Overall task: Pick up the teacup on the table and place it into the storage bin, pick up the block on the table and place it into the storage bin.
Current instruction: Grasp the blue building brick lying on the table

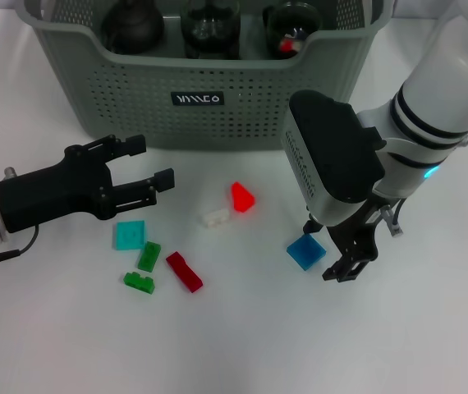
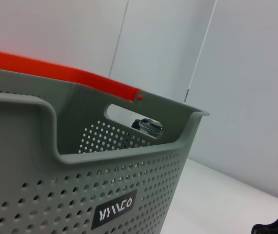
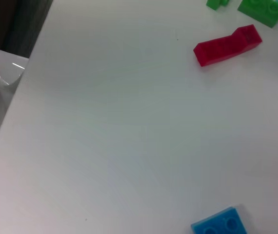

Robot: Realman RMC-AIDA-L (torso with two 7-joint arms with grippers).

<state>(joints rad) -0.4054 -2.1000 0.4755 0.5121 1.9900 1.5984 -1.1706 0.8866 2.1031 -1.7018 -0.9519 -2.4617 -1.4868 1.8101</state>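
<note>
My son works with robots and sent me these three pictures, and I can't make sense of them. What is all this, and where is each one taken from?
It is a two-armed robot at a white table. The wide picture comes from a camera on its head, looking down. The black left gripper hovers open and empty before the storage bin, a grey-green basket already holding dark teaware. The right gripper hangs just beside a blue block, holding nothing. Small toy blocks lie scattered: red, green, teal, white.

The other two pictures come from cameras on the wrists. The left one faces the bin's wall; the right one looks down at the table and some blocks.
</note>
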